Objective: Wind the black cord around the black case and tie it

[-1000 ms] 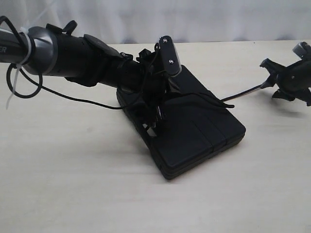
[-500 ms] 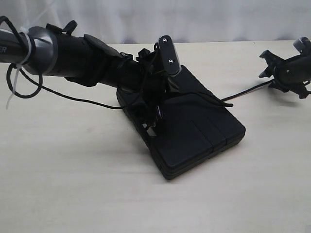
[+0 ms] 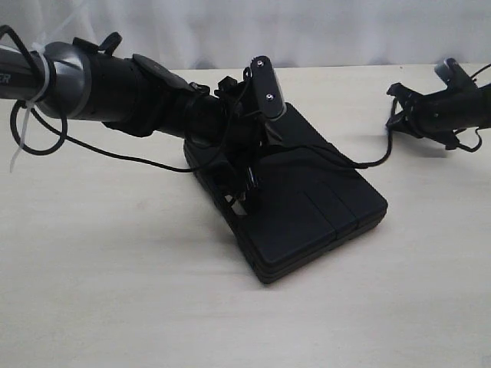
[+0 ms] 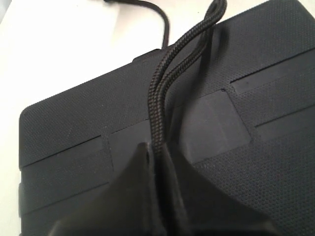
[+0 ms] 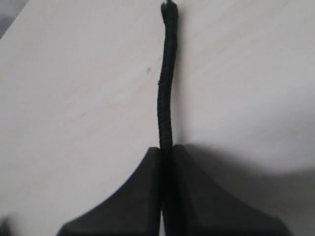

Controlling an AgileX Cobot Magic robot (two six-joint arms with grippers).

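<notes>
The black case (image 3: 307,207) lies flat in the middle of the table. My left gripper (image 3: 245,186) is over the case. In the left wrist view the left gripper (image 4: 158,152) is shut on two strands of the black cord (image 4: 162,83), which run across the ribbed lid (image 4: 275,59). From the case the cord (image 3: 374,159) curves slack to my right gripper (image 3: 395,123), which is down at the table right of the case. In the right wrist view that gripper (image 5: 166,147) is shut on a single strand of cord (image 5: 166,88), whose tip sticks out past the jaws.
The pale wooden table (image 3: 115,291) surrounds the case. A thin robot-arm wire (image 3: 34,130) loops under the left arm at the far left. A white curtain (image 3: 307,31) closes off the back.
My right gripper has moved left toward the case, turned, and shut on the cord. The cord, stretched straight before, now bows slack. The left arm has not moved.
</notes>
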